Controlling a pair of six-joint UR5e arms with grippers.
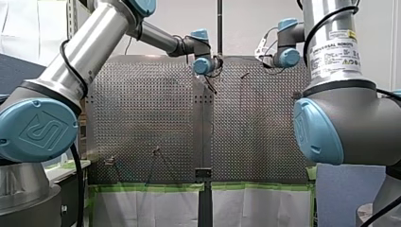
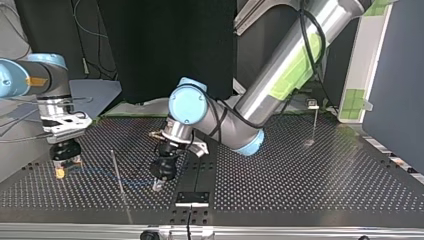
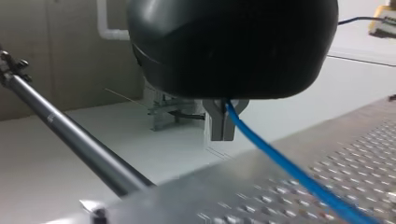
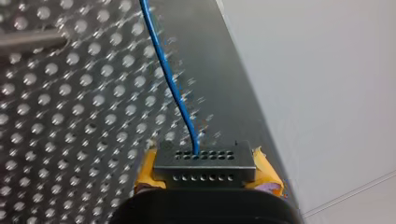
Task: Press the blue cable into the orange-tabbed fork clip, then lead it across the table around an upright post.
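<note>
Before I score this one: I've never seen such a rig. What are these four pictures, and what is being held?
Two robot arms work over a perforated table. The front view looks from behind them: my left arm at its left, my right arm at its right. The top view faces them, so sides are crossed. The other two cameras ride on the wrists. An upright post stands on the table, another post further off. A blue cable runs between the arms: the left arm's jaws pinch it, and the right arm's jaws, with yellow pads, hold a grey metal block with holes, which the cable runs into. I cannot pick out the fork clip.
</note>
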